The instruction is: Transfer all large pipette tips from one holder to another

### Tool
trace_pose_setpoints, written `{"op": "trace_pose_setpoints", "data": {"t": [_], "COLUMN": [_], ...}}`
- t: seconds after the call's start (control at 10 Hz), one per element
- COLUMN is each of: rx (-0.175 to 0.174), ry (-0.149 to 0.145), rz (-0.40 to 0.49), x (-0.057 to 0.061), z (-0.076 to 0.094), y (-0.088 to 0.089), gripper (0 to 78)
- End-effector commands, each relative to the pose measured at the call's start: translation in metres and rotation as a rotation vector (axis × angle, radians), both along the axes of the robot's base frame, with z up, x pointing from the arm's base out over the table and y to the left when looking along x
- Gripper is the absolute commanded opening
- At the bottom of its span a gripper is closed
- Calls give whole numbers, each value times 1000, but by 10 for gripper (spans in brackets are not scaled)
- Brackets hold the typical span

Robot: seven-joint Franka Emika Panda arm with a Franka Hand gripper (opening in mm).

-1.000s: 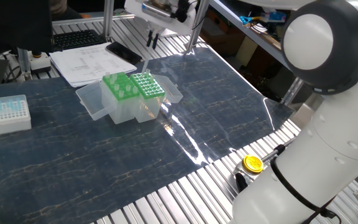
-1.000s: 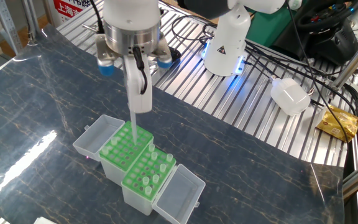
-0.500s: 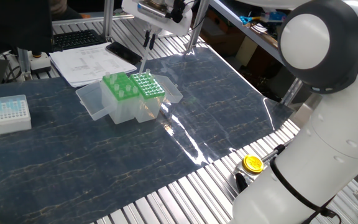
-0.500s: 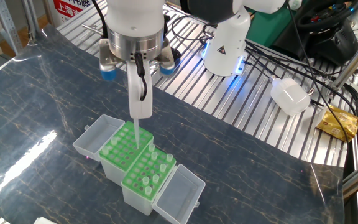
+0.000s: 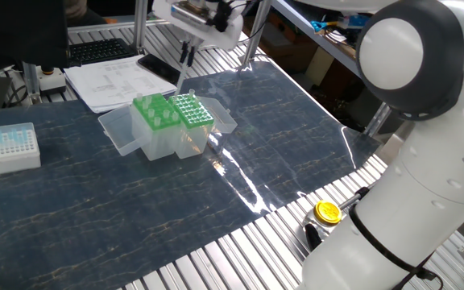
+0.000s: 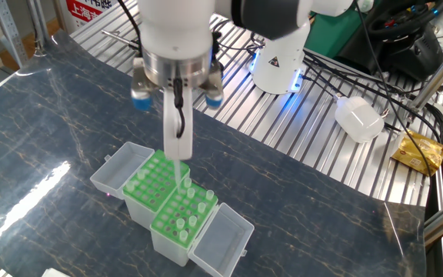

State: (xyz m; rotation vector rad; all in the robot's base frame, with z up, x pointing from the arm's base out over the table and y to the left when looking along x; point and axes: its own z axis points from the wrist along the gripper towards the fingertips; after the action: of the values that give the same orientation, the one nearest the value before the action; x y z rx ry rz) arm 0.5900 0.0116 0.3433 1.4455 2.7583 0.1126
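Transfer under way: I hold one large pipette tip pinched in the gripper above the seam between two green racks, the near rack carrying about eight tips, the far rack a few.

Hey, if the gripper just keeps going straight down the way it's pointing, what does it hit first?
Probably the green racks: the gripper points down holding a clear pipette tip, whose end hangs over the seam between the two green racks. Which rack, I cannot tell.
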Motion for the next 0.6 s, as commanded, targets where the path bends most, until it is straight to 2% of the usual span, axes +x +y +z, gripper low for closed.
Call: {"op": "trace_pose_setpoints", "data": {"t": [0.1, 0.6], "rx": [-1, -19], "ry": [-8, -5], "rz": [-5, 8], "x": [3, 4], "z": [-4, -11], "y": [3, 0], "gripper": [11, 11]}}
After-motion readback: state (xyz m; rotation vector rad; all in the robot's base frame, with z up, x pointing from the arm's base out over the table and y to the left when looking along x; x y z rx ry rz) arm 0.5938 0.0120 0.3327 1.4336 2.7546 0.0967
